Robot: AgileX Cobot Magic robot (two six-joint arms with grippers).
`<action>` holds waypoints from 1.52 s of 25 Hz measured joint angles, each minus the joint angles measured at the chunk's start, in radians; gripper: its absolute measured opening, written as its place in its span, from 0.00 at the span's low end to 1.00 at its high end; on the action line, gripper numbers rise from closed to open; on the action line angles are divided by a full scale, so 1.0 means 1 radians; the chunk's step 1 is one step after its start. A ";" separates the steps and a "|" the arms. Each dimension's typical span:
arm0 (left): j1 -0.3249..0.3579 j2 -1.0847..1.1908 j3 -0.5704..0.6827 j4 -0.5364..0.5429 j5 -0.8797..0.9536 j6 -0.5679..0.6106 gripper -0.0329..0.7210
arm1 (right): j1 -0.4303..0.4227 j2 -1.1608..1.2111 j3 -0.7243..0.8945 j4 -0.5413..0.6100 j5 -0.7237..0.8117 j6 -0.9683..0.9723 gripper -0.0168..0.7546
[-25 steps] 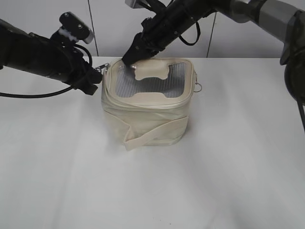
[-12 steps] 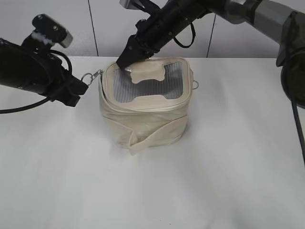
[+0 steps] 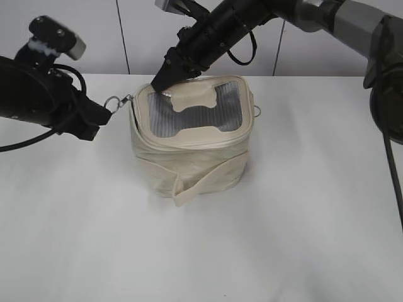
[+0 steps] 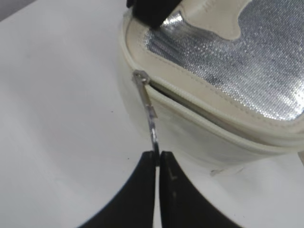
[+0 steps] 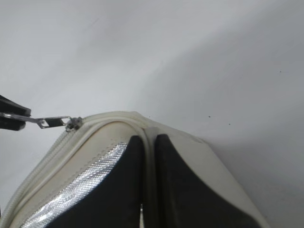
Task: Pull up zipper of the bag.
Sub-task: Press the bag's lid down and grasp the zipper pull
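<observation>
Exterior view: left hand clamped on zipper ring pull at bag's 9 o'clock; right hand, fingers together, pinning its 11 o'clock rim on desk.

Looks like a lab or test bench. Plain white counter, backed by pale wall panels with dark vertical seams.

White tabletop, matte, evenly lit, soft shadows. Behind it a pale grey panelled wall with dark vertical seams.
</observation>
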 joint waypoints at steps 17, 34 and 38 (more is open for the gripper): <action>0.000 -0.099 0.057 -0.010 -0.108 0.015 0.20 | -0.010 0.000 0.000 -0.029 -0.052 0.029 0.09; 0.000 0.248 -0.277 0.085 0.001 0.129 0.63 | -0.012 0.000 0.000 -0.032 -0.053 0.029 0.09; 0.001 0.284 -0.304 0.085 0.016 0.134 0.21 | -0.012 0.000 0.000 -0.032 -0.054 0.029 0.09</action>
